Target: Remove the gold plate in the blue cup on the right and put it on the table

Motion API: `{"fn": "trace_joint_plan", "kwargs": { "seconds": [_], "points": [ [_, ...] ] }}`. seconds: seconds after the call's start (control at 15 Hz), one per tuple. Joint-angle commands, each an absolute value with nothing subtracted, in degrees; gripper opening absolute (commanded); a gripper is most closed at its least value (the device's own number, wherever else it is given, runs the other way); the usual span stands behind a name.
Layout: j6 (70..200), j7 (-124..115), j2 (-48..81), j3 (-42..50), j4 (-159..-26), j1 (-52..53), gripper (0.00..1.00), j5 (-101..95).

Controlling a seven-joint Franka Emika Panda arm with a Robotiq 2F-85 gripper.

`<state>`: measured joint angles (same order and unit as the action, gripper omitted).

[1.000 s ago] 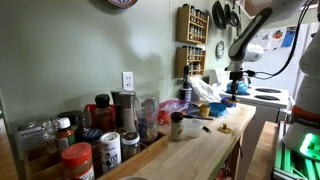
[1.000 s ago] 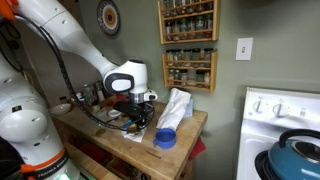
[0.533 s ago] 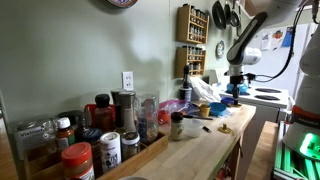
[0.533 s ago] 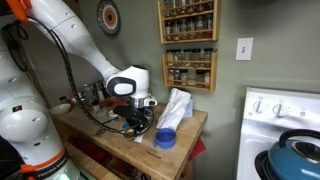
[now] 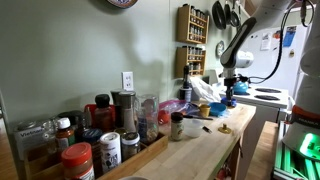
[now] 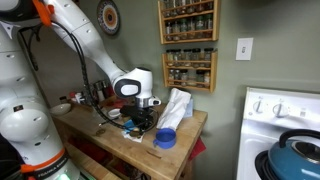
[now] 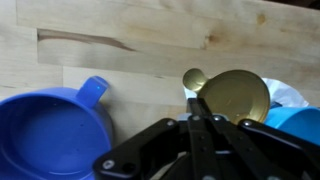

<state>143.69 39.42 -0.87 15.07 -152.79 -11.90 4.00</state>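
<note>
The robot's black hand (image 7: pixel 196 118) hangs low over the light wooden table (image 7: pixel 120 30), its two fingers drawn together on the near rim of a round gold plate (image 7: pixel 235 95), which they appear to pinch. In the wrist view the plate sits just past the fingertips, tilted slightly and seemingly lifted off the wood. A small gold knob-like spot (image 7: pixel 194 77) shows just beside its rim, though what that is cannot be told. The squat deep-blue cup (image 7: pixel 45 135) lies to one side of the hand, apart from the plate, and what shows of its bowl is empty. A paler blue vessel (image 7: pixel 297 120) sits on the other side, partly under the plate's far edge. In both exterior views the white arm bends down to the end of the table, and the hand (image 6: pixel 141 112) stands close to a crumpled white bag (image 6: pixel 175 108) among clutter too small to make out. Judged from this, the plate is already out of the cup and the step in hand is the carry to the table. The next move calls for shifting the plate over bare wood between the two blue vessels, lowering it until it lies flat, then parting the fingers.
</note>
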Motion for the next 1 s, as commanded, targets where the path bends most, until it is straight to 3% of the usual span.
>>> {"fn": "trace_joint_plan", "kwargs": {
  "seconds": [0.0, 0.6, 0.67, 0.73, 0.93],
  "points": [
    [145.2, 39.3, 3.4, 13.3, -150.1, -11.6, 0.00, 5.6],
    [148.8, 36.5, 10.9, 10.6, -146.3, -12.3, 0.00, 2.0],
    [147.8, 36.3, 11.4, 10.8, -146.0, -12.4, 0.27, 0.6],
    [147.2, 37.4, 10.8, 10.8, -146.3, -12.8, 0.28, 0.1],
    [148.2, 39.9, 6.6, 11.8, -149.2, -15.0, 0.47, 0.3]
  ]
}}
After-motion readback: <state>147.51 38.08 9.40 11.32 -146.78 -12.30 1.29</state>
